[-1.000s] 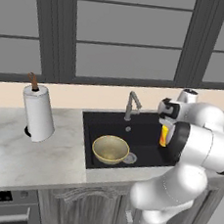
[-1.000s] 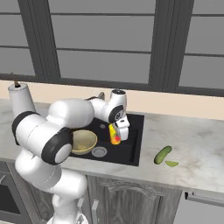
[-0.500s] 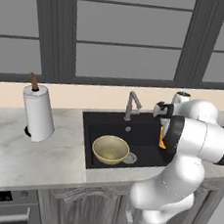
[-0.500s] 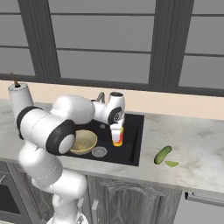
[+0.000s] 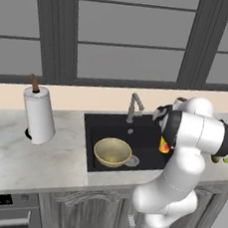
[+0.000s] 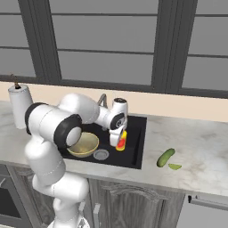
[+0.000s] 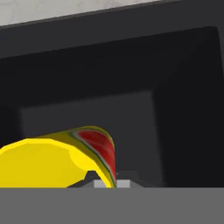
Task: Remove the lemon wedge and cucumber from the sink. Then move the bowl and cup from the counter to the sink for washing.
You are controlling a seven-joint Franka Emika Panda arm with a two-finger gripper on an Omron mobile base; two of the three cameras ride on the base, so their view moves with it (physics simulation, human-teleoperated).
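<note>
Right base view: gripper (image 6: 120, 141) clamped on the cup (image 6: 120, 140), now lower than a sec ago, down inside the sink (image 6: 137, 149) at its right side, w/ bowl (image 6: 83, 144) left of it by the drain. Cucumber (image 6: 165, 157) & lemon wedge (image 6: 174, 166) lie on the counter (image 6: 196, 151) right of sink, unmoved.

Left base view: from behind-left of the arm, looking forward and down over the counter (image 5: 10, 159) and sink (image 5: 143, 139). Right base view: same sink (image 6: 133, 147) from behind-right, windows behind. Hand view: very near, facing into the sink (image 7: 175, 87) basin past the cup (image 7: 52, 162).
</note>
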